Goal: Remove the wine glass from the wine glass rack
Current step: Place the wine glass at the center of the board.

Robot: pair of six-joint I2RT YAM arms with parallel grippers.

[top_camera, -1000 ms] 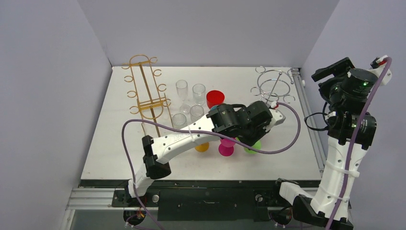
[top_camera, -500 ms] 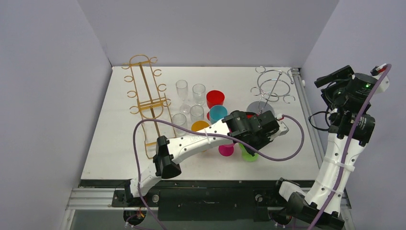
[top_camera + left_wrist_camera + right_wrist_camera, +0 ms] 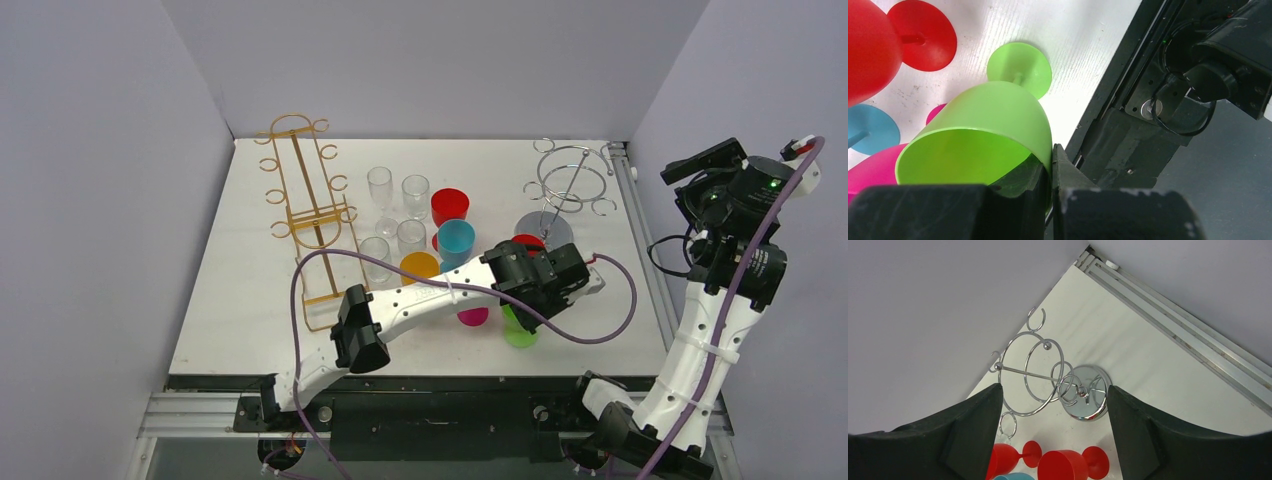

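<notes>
You can read no text, label, brand, number or sign anywhere in the three views before you.

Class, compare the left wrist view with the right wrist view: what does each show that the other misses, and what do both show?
Only the left wrist view: the left end effector shut on the rim of a green glass, a pink glass beside it. Only the right wrist view: the silver rack, framed by the open right end effector. Both: red glasses and the white table.
</notes>
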